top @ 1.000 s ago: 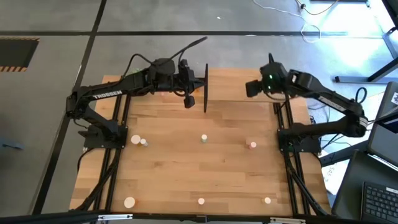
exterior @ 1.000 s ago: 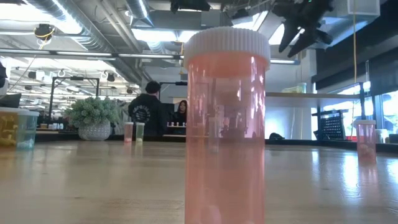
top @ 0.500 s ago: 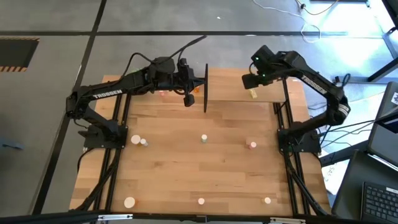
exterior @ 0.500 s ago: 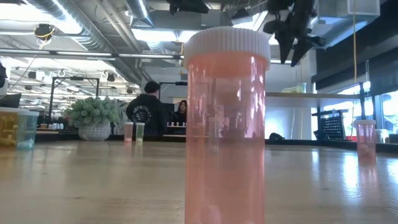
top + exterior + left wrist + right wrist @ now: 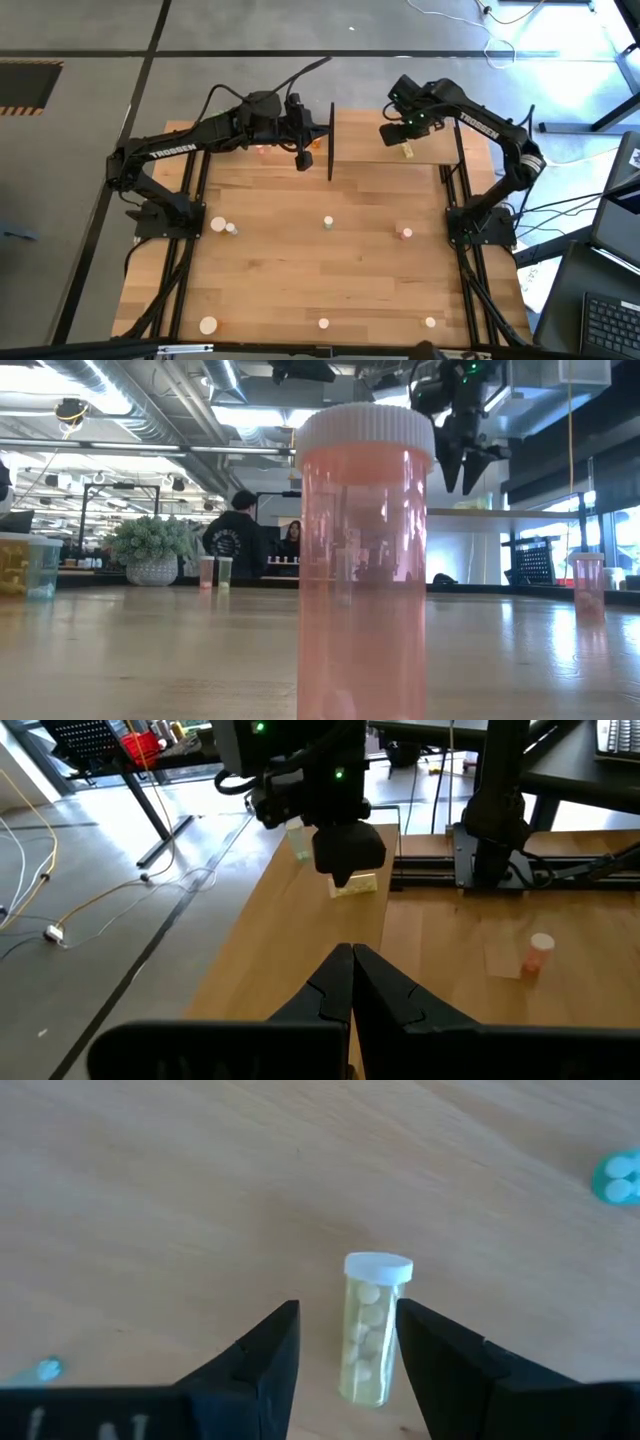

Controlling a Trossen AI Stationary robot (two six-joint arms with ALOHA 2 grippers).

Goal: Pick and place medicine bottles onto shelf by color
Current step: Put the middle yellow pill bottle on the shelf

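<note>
Fingers of the right gripper stand spread over the lying yellow bottle, aligned for pickup; left gripper waits beside it, pressed together.

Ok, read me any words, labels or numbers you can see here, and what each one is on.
"TROSSEN": white letters on both arms, high view.
A round white print on the back of a person's jacket, low view: too small to read.
The yellow bottle lying on its side and the pink bottle: no label visible.
Nothing else legible.

Yellow bottle lying on shelf board, beneath right gripper; other bottles scattered on tabletop.
</note>
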